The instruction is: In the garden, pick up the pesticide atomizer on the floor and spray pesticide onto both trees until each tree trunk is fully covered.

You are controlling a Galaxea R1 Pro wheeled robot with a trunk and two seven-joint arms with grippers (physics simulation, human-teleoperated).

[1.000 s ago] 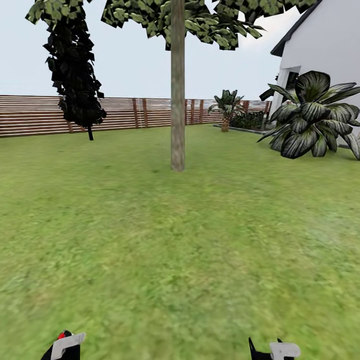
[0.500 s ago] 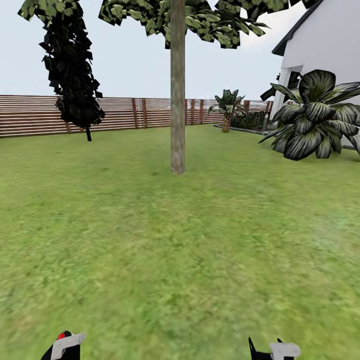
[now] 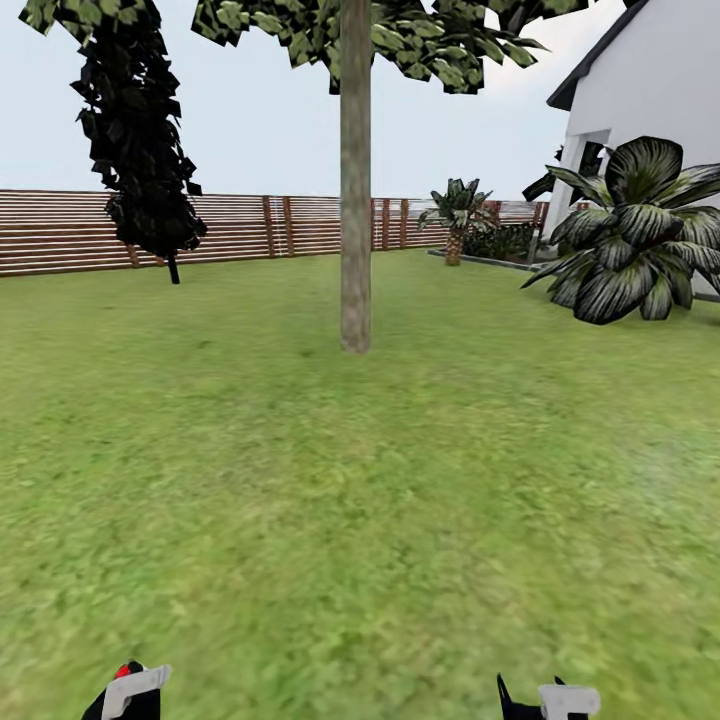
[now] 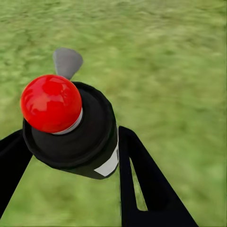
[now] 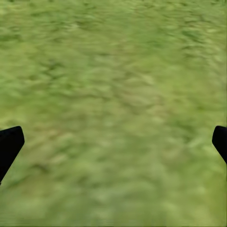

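One tree's mottled grey-tan trunk rises from the lawn straight ahead, some way off, its jagged foliage at the top of the head view. My left gripper sits at that view's bottom edge, shut on the pesticide atomizer. The bottle is dark with a round red tip and a white band, and it stands between the black fingers. My right gripper hangs open over bare grass, its fingertips far apart with nothing between them. It also shows at the bottom right as my right gripper.
A reddish-brown slat fence runs across the back. A dark-leaved tree stands by it at the left. At the right are a white house, a big broad-leaved plant and a small palm. Green lawn lies between me and the trunk.
The whole head view has shifted slightly: the trunk sits a little lower and larger, and the plant at the right has slid outward, so the camera has moved forward. Both grippers are unchanged.
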